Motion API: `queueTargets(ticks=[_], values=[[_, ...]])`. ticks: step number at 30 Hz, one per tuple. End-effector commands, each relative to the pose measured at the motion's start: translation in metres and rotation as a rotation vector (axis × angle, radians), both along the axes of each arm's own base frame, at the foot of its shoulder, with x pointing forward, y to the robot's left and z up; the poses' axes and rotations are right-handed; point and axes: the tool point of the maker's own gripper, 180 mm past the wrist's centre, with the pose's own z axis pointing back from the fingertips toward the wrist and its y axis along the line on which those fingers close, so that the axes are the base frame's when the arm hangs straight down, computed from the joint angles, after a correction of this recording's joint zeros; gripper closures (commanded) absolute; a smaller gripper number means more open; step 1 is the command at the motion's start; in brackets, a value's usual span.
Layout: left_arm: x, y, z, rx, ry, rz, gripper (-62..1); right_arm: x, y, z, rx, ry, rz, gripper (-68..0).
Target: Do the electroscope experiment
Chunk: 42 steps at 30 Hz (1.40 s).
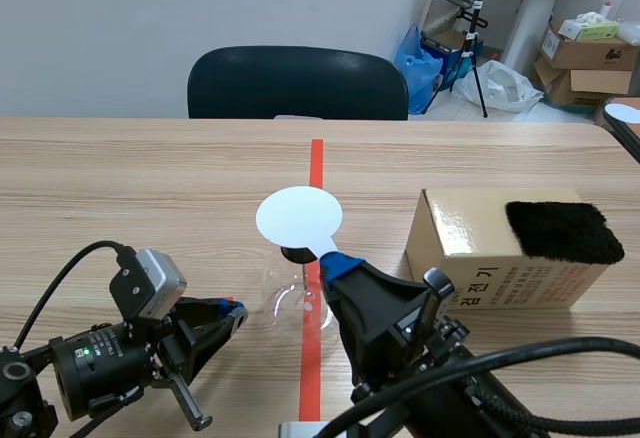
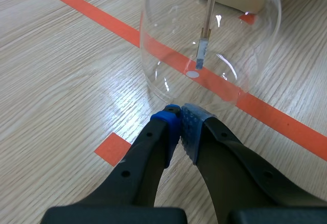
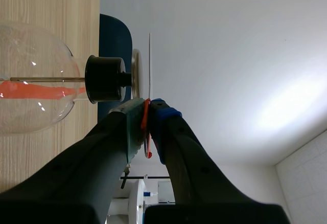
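The electroscope is a clear glass flask (image 1: 288, 300) with a black stopper (image 1: 297, 254) and a metal rod (image 2: 209, 9) hanging inside. It stands on the orange-red tape line. My right gripper (image 1: 335, 262) is shut on the orange-red handle (image 3: 145, 119) of a thin white round plate (image 1: 299, 215). The plate hangs flat just over the electroscope's metal top disc (image 3: 135, 73), with a small gap between them. My left gripper (image 2: 180, 117) is shut on nothing, its tips low at the flask's (image 2: 209, 40) base on the left side. The strip (image 2: 201, 56) at the rod's end hangs straight.
A cardboard box (image 1: 480, 258) with a black furry cloth (image 1: 563, 230) on top stands to the right of the flask. A dark chair (image 1: 297, 82) is behind the table's far edge. Bare wood lies to the left.
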Motion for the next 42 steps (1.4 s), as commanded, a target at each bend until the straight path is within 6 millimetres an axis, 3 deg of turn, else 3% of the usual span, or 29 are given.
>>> queueTargets(ticks=[1, 19, 31, 42], values=[[0.002, -0.002, 0.008, -0.019, -0.02, -0.005, -2.8, 0.006, -0.002, 0.009, 0.006, -0.037, -0.002, -1.0], [0.002, -0.002, 0.008, -0.019, -0.02, -0.005, -2.8, 0.011, -0.009, 0.01, 0.01, -0.036, -0.047, -1.1], [0.002, -0.002, 0.008, -0.019, -0.02, -0.005, -2.8, 0.04, -0.058, 0.012, 0.04, -0.029, -0.366, -1.1], [0.002, -0.002, 0.008, -0.02, -0.02, -0.005, -2.8, 0.049, -0.092, 0.012, 0.057, -0.025, -0.561, -1.0]])
